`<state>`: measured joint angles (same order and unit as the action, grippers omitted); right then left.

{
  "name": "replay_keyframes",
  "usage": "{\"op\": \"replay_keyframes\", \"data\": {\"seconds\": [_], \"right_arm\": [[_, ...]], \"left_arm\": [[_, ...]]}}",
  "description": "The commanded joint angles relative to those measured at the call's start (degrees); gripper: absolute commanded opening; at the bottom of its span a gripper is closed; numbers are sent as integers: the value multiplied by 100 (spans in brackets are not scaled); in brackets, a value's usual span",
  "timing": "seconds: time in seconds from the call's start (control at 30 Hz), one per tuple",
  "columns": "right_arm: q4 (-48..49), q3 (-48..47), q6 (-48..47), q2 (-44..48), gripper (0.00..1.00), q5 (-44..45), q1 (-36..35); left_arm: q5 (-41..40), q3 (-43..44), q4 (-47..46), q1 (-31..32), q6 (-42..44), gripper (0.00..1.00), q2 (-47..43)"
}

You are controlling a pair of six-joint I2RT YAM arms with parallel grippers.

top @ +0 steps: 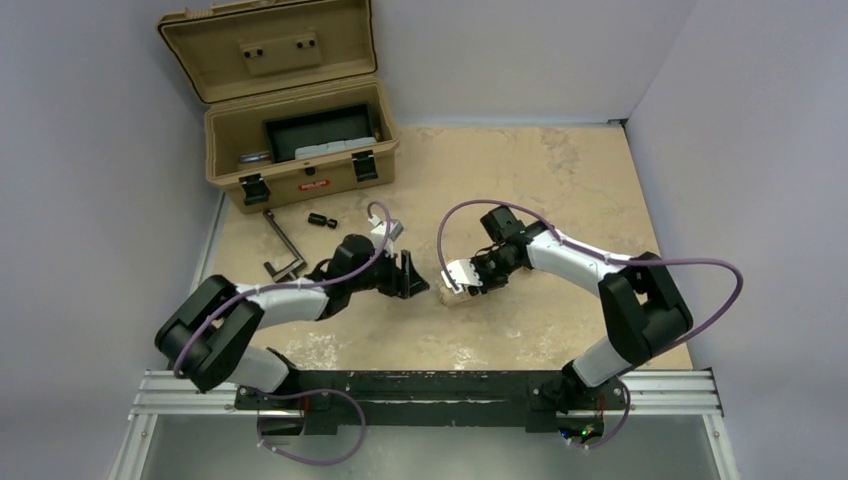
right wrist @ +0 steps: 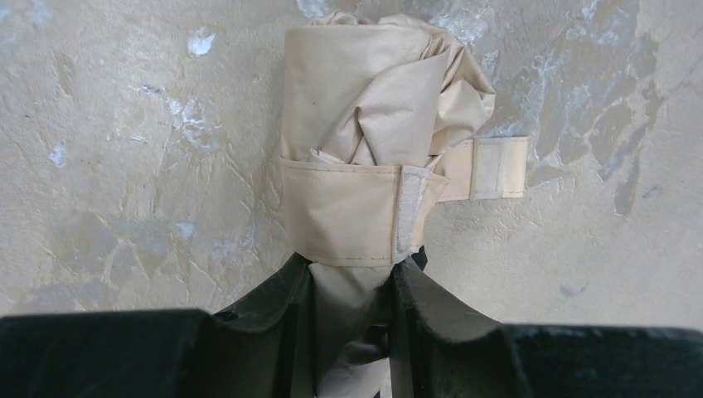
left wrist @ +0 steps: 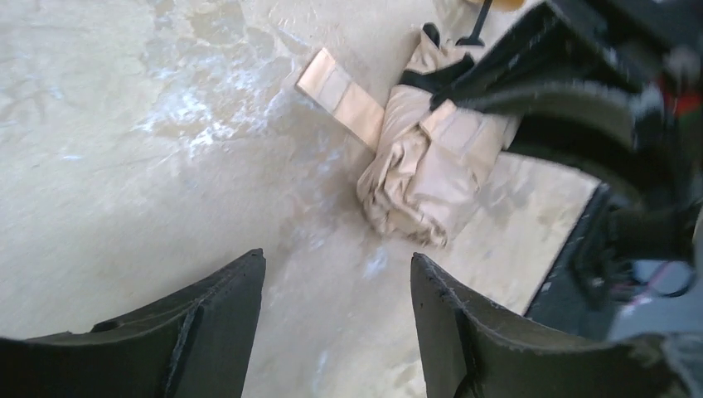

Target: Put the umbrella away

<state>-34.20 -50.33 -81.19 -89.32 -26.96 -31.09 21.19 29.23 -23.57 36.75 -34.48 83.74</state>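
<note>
Folded umbrella (top: pixel 455 292): centre of the top view, rolled into a bundle, lying on the surface (top: pixel 560 180).

Right claw (right wrist: pixel 352 286): clamped on the bundle's narrow end, bottom centre of its wrist view.

Left claw (left wrist: pixel 336 274): jaws apart, empty, just left of the bundle, not touching.

Wrap strap (right wrist: pixel 497 166): round the roll, tab end sticking out sideways; fastened or not, cannot tell.

Tan hard case (top: pixel 300 140): lid up, upper left, well apart from the bundle.

Risks, as judged:
- Soft fabric under the grip, so may slip or sag on lifting.
- Loose tab may snag on the case rim or let the roll spring open.
- Long reach to the case for the right arm; a drop possible during any handover.
</note>
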Motion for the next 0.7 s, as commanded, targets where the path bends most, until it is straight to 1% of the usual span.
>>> {"op": "replay_keyframes", "data": {"seconds": [0.0, 0.07, 0.1, 0.17, 0.23, 0.27, 0.33, 0.4, 0.53, 0.67], "right_arm": [[-1132, 115, 523, -869, 5, -32, -20], [-1198, 18, 707, -1105, 5, -68, -20], [-1233, -46, 810, -1224, 5, -168, -20], [-1270, -174, 1005, -1450, 5, -220, -15], [-1335, -300, 1161, -1668, 5, -176, -9], [-1416, -388, 1208, -1804, 5, -170, -11], [-1552, -557, 1253, -2074, 5, -180, -7], [-1653, -680, 1263, -2278, 5, -203, -11], [-1750, -827, 1288, -2450, 5, -245, -4], [-1869, -956, 1268, -2657, 5, -303, 2]], "left_arm": [[-885, -875, -1193, 344, 1557, 62, -770], [-1289, -1353, -1923, 753, 2202, 62, -1070], [-1622, -1579, -2277, 1098, 2623, 62, -1164], [-1932, -1846, -2743, 1514, 3244, 63, -1264], [-2082, -1796, -2563, 1767, 3735, 64, -1295], [-2096, -1687, -2323, 1852, 3921, 64, -1295], [-2388, -1431, -1910, 2080, 4301, 65, -1237], [-2541, -1180, -1689, 2228, 4700, 66, -1117], [-2637, -764, -1443, 2350, 5141, 67, -760], [-2486, -314, -1193, 2372, 5470, 67, -310]]}}
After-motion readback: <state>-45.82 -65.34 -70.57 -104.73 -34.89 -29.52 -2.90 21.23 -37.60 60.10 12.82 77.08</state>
